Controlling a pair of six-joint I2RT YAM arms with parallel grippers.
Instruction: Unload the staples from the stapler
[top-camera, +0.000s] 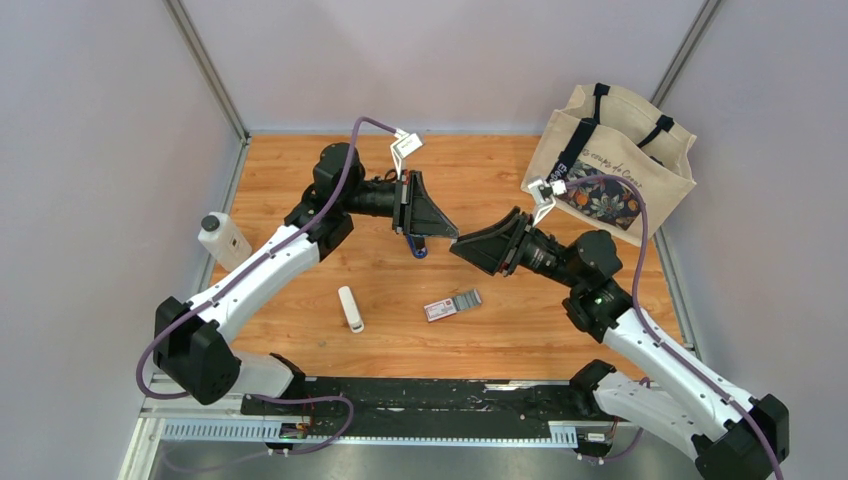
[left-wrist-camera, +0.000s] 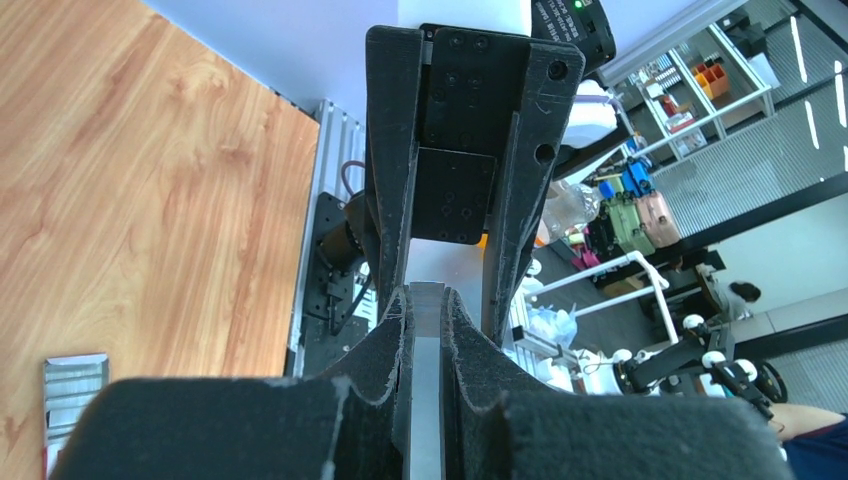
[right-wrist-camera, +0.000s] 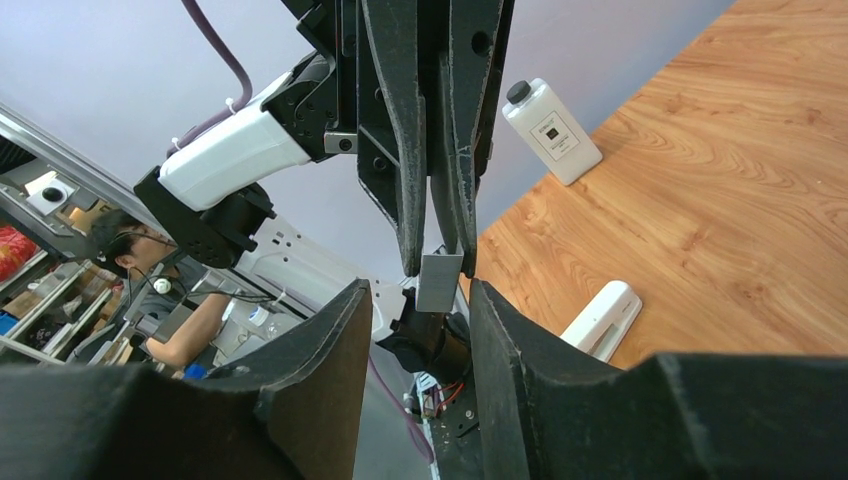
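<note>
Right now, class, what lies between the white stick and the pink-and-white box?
Nothing: the top view shows only bare wooden table between the white stick and the pink-and-white box.

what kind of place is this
Probably a robotics lab cell: a wooden table walled by pale panels, arms bolted to an aluminium rail, and shelves and a person beyond.

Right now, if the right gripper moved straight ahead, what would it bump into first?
Probably the stapler, its grey metal end sticking out of the left gripper's shut jaws, between the right gripper's open jaws. Depth is unclear.
</note>
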